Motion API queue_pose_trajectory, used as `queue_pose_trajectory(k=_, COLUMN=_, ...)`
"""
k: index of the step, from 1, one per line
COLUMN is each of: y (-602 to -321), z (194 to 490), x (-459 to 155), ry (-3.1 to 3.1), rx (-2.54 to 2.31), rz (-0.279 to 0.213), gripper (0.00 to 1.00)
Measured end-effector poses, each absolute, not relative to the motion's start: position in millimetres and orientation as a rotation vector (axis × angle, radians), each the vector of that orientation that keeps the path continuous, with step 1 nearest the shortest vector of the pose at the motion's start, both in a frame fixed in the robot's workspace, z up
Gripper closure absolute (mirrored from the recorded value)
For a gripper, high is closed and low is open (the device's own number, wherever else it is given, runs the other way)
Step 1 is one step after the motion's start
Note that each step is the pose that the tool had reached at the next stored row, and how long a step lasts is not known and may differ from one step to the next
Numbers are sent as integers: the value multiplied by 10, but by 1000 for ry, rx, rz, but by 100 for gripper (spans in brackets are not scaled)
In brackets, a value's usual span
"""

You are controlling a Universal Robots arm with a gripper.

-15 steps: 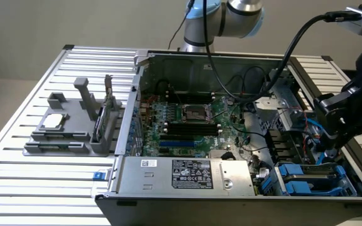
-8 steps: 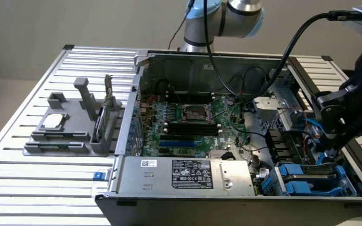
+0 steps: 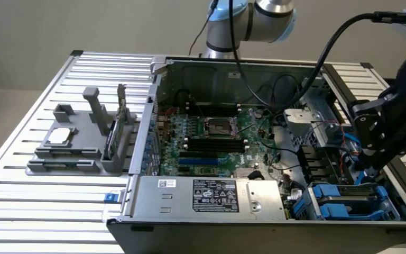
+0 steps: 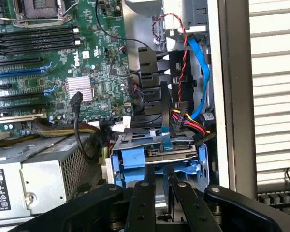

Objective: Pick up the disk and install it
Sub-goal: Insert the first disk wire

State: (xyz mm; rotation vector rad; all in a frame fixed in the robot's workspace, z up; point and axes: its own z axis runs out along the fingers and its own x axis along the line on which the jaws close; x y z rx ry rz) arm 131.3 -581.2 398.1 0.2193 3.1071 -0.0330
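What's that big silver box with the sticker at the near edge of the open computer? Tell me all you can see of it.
The silver box is a long rectangular block of bare grey metal, lying flat inside the open computer case along its near wall in the exterior view, beside the green circuit board. A black label with white print sits on its top face. In the wrist view one side is a perforated grille, and a bundle of wires runs past that side.
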Motion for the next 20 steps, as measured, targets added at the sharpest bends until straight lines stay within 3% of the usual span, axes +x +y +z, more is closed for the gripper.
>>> queue_pose_trajectory(k=5, y=-5812, z=3978, x=1316, ry=3102, rx=294, rz=-18, gripper=78)
queue_pose_trajectory(k=14, y=-5812, z=3979, x=1366, ry=3100, rx=330, rz=73, gripper=78)
queue_pose_trajectory(k=20, y=-5812, z=3977, x=1447, ry=3099, rx=346, rz=94, gripper=78)
